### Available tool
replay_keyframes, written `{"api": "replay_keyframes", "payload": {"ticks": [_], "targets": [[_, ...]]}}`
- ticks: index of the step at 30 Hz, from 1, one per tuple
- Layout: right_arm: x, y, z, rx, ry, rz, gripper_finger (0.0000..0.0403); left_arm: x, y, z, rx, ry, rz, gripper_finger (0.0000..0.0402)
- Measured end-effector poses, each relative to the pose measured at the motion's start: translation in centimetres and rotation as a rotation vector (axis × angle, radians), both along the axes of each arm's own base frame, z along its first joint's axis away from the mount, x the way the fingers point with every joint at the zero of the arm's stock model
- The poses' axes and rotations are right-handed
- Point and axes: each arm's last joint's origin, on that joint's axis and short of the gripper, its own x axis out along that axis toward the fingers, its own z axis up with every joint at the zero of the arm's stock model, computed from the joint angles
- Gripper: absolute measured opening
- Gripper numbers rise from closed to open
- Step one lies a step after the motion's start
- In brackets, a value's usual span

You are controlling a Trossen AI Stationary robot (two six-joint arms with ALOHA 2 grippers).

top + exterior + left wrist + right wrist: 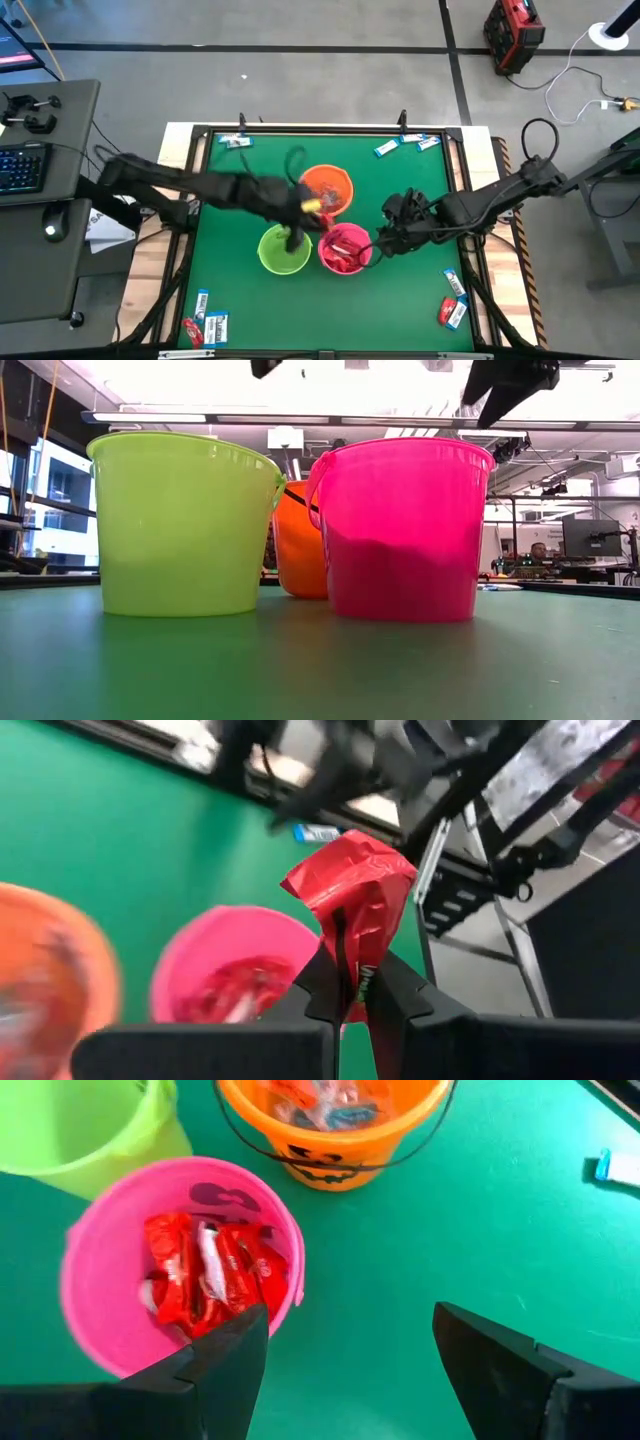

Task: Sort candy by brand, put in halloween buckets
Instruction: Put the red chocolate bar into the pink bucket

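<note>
Three buckets stand close together mid-table: orange (328, 190), lime green (284, 250) and hot pink (345, 250). The pink one holds red candies (205, 1270), and the orange one (330, 1120) holds mixed ones. My left gripper (298, 232) hovers between the green and orange buckets, shut on a red candy (350, 885); the pink bucket (225, 970) lies below and ahead of it. My right gripper (350, 1350) is open and empty, above the table just right of the pink bucket (110, 1260). My left gripper pinches the red candy by one end of its wrapper (352, 955) between its two fingertips (322, 982). The rest of the crumpled wrapper sticks out beyond the tips. The candy is lifted clear of the table and buckets.
Loose candies lie near the table's corners: blue-and-white ones far left (235, 141) and far right (405, 145), mixed ones near left (205, 326) and near right (453, 300). In the low view the green (185, 520) and pink (400, 530) buckets stand in front of the orange.
</note>
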Motion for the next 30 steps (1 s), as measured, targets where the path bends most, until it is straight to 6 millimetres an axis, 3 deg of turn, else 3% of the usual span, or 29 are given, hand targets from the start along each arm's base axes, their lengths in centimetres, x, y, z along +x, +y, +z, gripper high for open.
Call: {"api": "replay_keyframes", "payload": {"ticks": [4, 7, 15, 19, 23, 25, 30], "targets": [[-1.0, 0.2, 1.1, -0.004, -0.064, 0.015, 0.0275, 2.7, -2.1, -3.6, -0.048, 0.063, -0.008, 0.0019], [-1.5, 0.2, 1.7, 0.022, -0.105, 0.003, 0.0275, 4.0, -2.2, -5.6, -0.038, 0.119, 0.008, 0.0046], [-1.3, 0.5, 2.0, 0.097, -0.15, -0.007, 0.0275, 4.6, -1.6, -6.1, -0.033, 0.132, -0.102, 0.0169], [-1.3, 0.5, 2.0, 0.173, -0.173, -0.086, 0.0275, 2.6, -1.1, -4.6, 0.01, 0.183, -0.153, 0.0219], [-1.5, 0.8, 1.2, 0.43, -0.072, -0.22, 0.0275, -0.8, -0.2, -2.7, 0.091, 0.227, -0.093, 0.0237], [-1.8, 1.6, -0.4, 0.561, 0.049, -0.313, 0.0275, -2.7, 0.1, -2.1, 0.122, 0.199, -0.061, 0.0238], [-3.5, 6.4, -5.9, 0.817, 0.397, -0.491, 0.0275, -7.3, 1.0, -2.1, 0.068, 0.108, 0.029, 0.0239]]}}
